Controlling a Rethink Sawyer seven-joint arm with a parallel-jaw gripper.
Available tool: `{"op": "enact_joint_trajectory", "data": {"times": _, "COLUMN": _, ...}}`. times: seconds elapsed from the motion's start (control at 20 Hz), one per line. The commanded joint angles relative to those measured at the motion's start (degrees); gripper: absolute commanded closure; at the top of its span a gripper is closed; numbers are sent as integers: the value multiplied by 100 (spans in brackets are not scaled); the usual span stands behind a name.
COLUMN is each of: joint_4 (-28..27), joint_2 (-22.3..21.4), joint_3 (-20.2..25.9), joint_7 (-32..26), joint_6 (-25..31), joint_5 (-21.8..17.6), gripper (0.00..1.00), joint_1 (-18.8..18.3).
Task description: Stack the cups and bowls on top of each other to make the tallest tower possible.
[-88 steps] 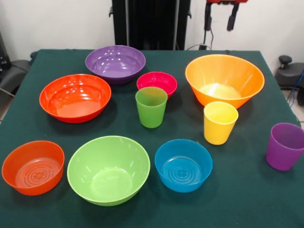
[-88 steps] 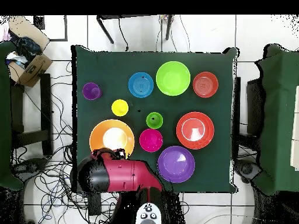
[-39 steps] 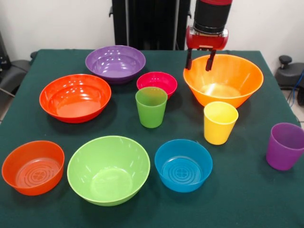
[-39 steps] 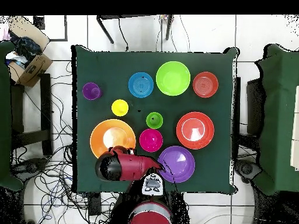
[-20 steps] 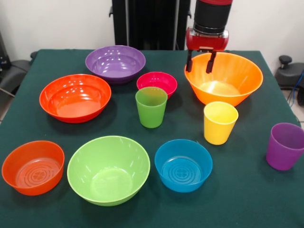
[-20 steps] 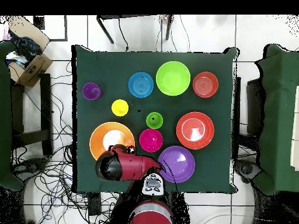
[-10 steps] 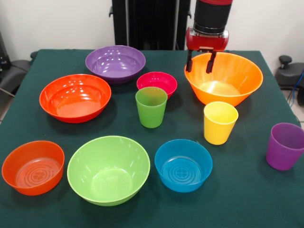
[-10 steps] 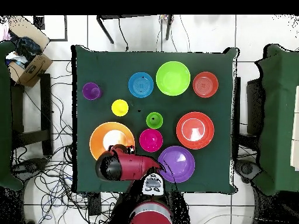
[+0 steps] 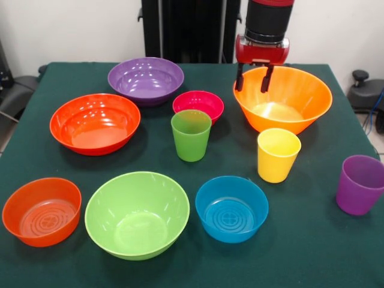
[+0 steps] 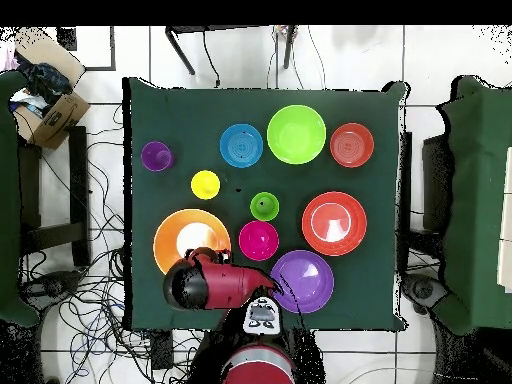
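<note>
gripper seemingly with both fingers inside round translucent big orange bowl rim

Hand has both fingers inside orange bowl rim.

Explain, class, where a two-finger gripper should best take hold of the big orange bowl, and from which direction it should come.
Probably at the rim, from straight above. The big orange bowl stands upright and flares far too wide to span, so only its thin wall fits between two fingers, one inside and one outside. The gripper now has both fingers inside the far-left rim, as the front view shows it, clear of the yellow cup.
</note>
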Motion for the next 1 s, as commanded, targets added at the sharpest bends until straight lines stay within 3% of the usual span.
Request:
{"op": "enact_joint_trajectory", "data": {"times": 0.05, "joint_4": -176, "joint_2": 334, "joint_3": 476, "joint_7": 1051, "joint_6": -328, "joint_5": 84, "gripper": 0, "joint_1": -78}}
{"op": "enact_joint_trajectory", "data": {"times": 1.0, "joint_4": -268, "joint_2": 307, "joint_3": 294, "joint_7": 1041, "joint_6": -153, "joint_5": 145, "gripper": 0, "joint_1": 140}}
